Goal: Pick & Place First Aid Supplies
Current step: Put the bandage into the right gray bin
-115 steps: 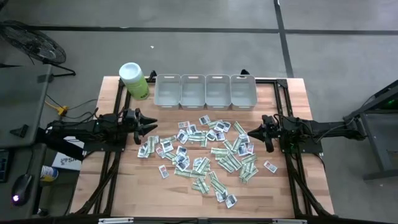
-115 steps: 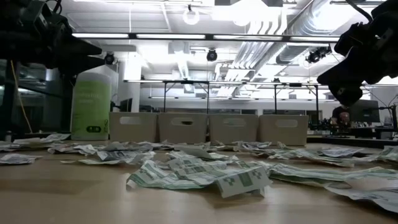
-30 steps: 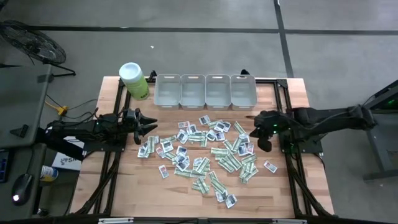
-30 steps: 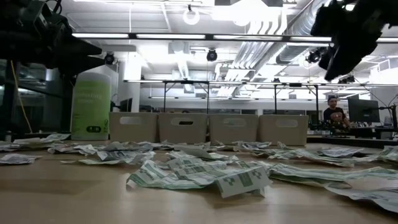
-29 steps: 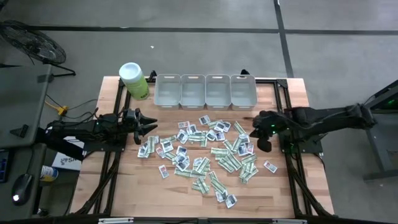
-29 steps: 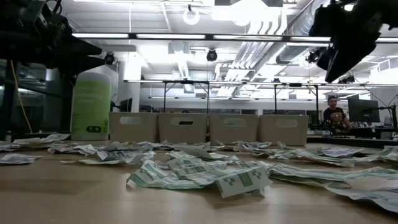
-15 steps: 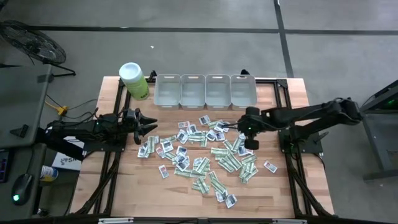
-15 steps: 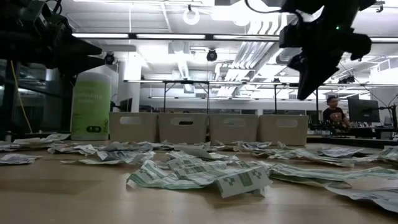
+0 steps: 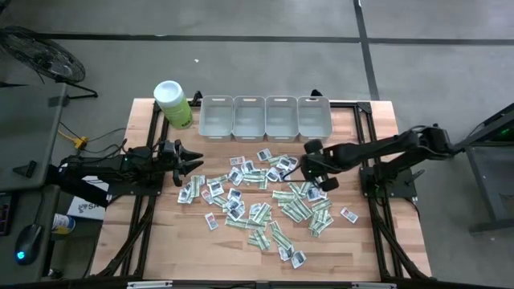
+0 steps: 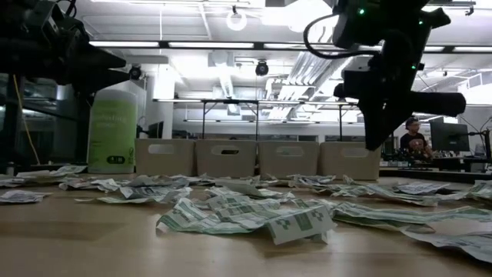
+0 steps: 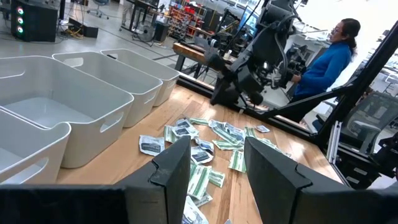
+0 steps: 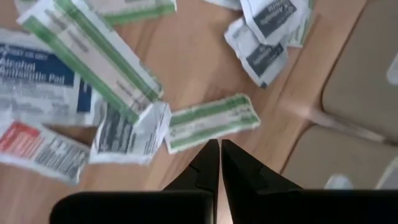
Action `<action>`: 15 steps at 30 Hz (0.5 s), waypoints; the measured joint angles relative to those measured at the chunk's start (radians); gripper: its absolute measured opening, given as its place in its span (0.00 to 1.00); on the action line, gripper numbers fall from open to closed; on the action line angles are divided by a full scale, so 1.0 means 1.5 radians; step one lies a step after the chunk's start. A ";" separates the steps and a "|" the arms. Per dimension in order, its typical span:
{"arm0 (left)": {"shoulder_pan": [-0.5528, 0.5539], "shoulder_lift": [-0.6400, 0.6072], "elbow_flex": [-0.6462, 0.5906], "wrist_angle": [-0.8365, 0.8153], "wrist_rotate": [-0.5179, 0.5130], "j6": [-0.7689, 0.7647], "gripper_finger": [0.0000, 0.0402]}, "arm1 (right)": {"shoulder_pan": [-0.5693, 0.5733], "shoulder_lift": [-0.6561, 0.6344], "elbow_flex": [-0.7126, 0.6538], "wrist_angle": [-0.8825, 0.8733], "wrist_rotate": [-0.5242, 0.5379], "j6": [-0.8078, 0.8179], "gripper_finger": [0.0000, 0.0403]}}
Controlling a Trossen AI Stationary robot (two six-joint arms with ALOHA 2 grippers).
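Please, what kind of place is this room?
Probably a robotics lab or workshop: exposed ceiling ducts, a person among workbenches, and a wooden table with two robot arms.

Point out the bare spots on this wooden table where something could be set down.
Free: the near strip of the wooden table below the scattered small paper packets, the patch right of the packets' lower edge, and the corner right of the four grey rectangular plastic bins. Crowded: the middle, where the packets lie thick, with the right tool above their right side.
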 joint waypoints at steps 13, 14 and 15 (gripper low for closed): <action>0.000 0.000 0.000 0.000 0.000 0.000 0.37 | -0.034 0.091 -0.001 0.113 0.020 -0.057 0.10; 0.000 0.000 0.000 0.000 0.000 0.000 0.37 | -0.042 0.092 -0.001 0.111 0.018 -0.057 0.14; 0.000 0.000 0.000 0.000 0.000 0.000 0.37 | -0.050 0.094 -0.001 0.111 0.012 -0.059 0.17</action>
